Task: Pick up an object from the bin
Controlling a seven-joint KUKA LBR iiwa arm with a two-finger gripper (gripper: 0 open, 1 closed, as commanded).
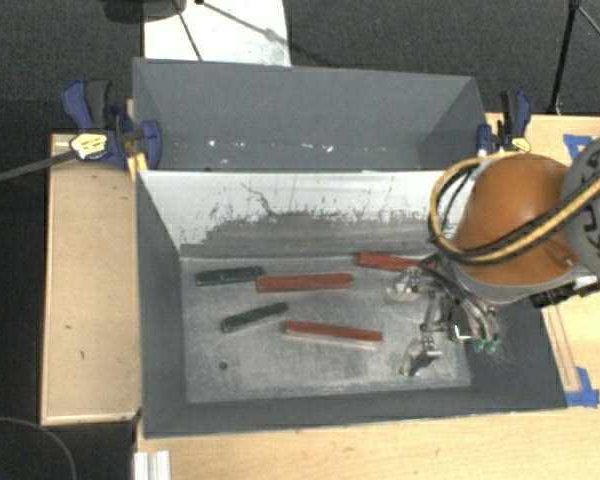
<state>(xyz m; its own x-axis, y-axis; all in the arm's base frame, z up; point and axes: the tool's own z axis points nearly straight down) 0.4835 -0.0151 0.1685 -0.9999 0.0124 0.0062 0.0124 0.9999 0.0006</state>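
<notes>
In the bin (280, 128) lie five flat sticks: three red sticks (303, 283) (332, 334) (385, 261) and two dark green sticks (230, 277) (254, 316).

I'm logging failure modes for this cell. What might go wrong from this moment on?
1. The pincer hangs over bare floor near the right wall of the bin; closing here would likely catch nothing.
2. The nearest thing, a long red stick, lies flat to its left, so it may slide rather than lift.
3. A short red stick by the back wall runs under the wrist and might get knocked.
</notes>
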